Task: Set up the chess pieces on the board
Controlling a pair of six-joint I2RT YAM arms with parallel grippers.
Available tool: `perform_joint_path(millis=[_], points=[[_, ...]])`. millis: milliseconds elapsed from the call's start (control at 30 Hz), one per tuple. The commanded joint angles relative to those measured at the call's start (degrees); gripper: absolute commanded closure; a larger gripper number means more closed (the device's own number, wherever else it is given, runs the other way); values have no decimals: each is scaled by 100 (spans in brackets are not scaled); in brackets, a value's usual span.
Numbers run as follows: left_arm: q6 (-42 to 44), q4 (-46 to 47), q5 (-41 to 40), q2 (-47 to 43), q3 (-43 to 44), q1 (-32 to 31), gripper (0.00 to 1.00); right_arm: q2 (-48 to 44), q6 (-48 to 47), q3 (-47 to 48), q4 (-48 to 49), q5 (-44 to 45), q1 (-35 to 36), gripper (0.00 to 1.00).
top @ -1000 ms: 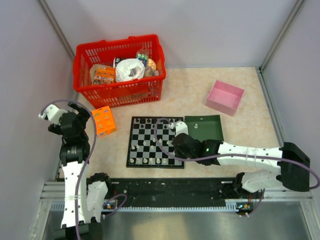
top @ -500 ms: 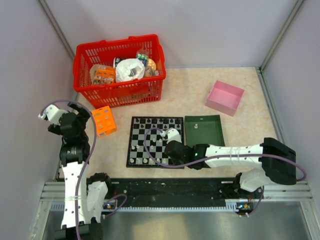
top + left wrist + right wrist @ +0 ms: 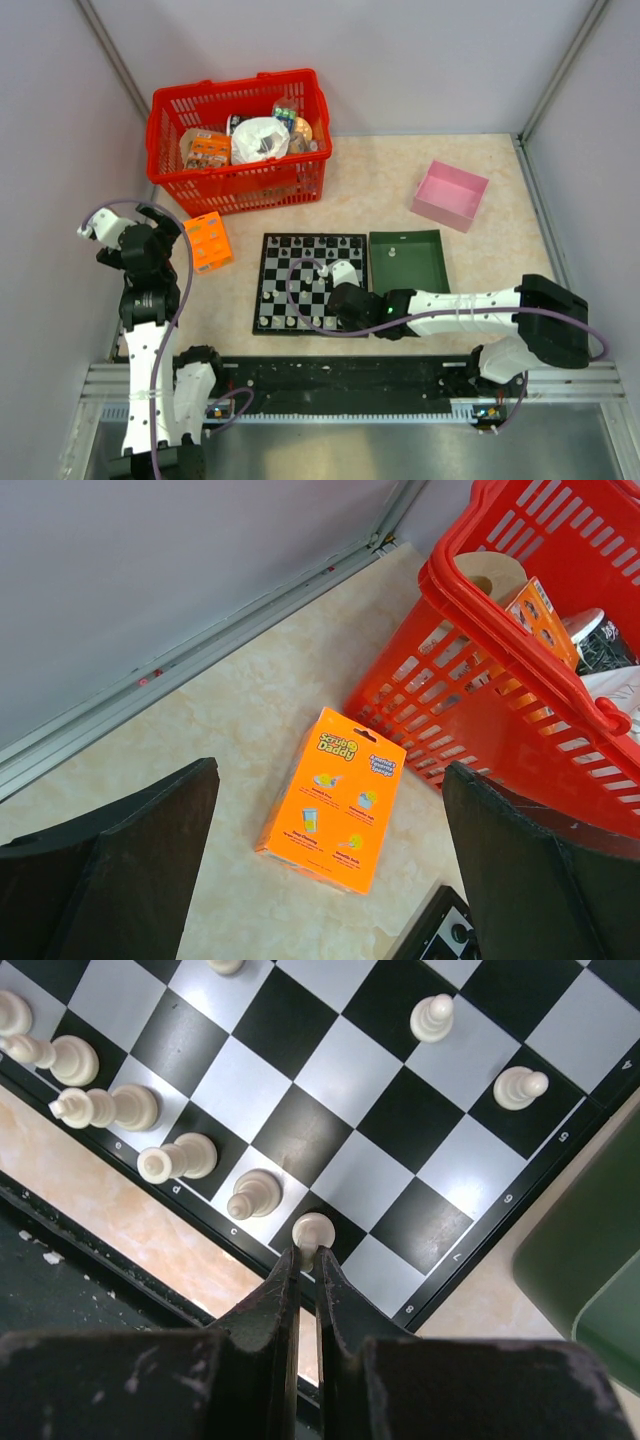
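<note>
R gripper (image 3: 306, 1252) is clenched on a white pawn (image 3: 311, 1228), tips low over the near-edge row of the board (image 3: 283, 272), approx. at the corner next to the green tray (image 3: 408, 258). Other white pieces (image 3: 178, 1157) stand in a line along that same edge, w/ several more pawns a few squares in. L gripper (image 3: 330, 780) hangs off to the left, well apart from the board, jaws spread wide, nothing in them, above an orange box (image 3: 335, 800) beside the red basket (image 3: 520, 660).
</note>
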Motion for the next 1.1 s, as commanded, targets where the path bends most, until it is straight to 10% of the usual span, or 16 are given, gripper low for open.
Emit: perform_joint_path(millis=[0,1067], points=[[-37,283,55,-13,24,27,1,42,10,-51,197,-116,105,100],[-46,274,28,-57,-46,27,1,-1028,-342,590,-410,947,53,59]])
